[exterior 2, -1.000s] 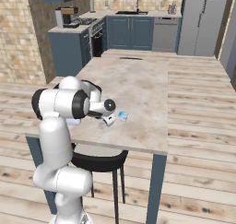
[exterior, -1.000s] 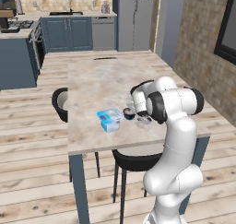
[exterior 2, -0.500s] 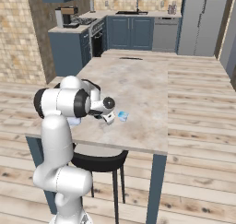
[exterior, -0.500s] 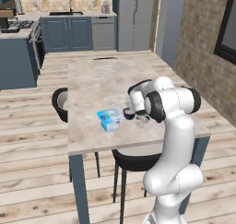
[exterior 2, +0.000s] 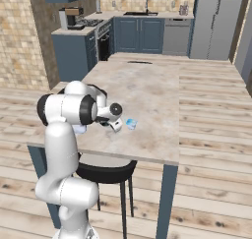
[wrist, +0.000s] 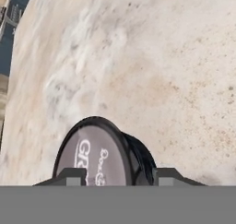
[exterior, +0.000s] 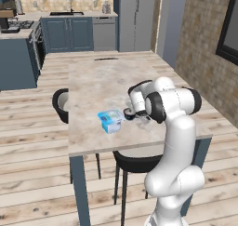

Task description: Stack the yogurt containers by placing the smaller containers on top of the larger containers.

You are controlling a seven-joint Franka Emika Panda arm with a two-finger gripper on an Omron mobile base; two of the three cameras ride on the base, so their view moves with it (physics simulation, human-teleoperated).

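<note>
pincer at the black cup
i see my pincer (wrist: 119, 176) straddling the black cup (wrist: 99, 153) on the table (wrist: 161, 57); i cannot tell if it grips.

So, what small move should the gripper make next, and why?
Probably finish closing, then lift straight up. In the hand view the black cup sits between the two fingertips, one on each side, with the gripper low over it. The cup stands on the table beside the blue tub, where it should go.
</note>
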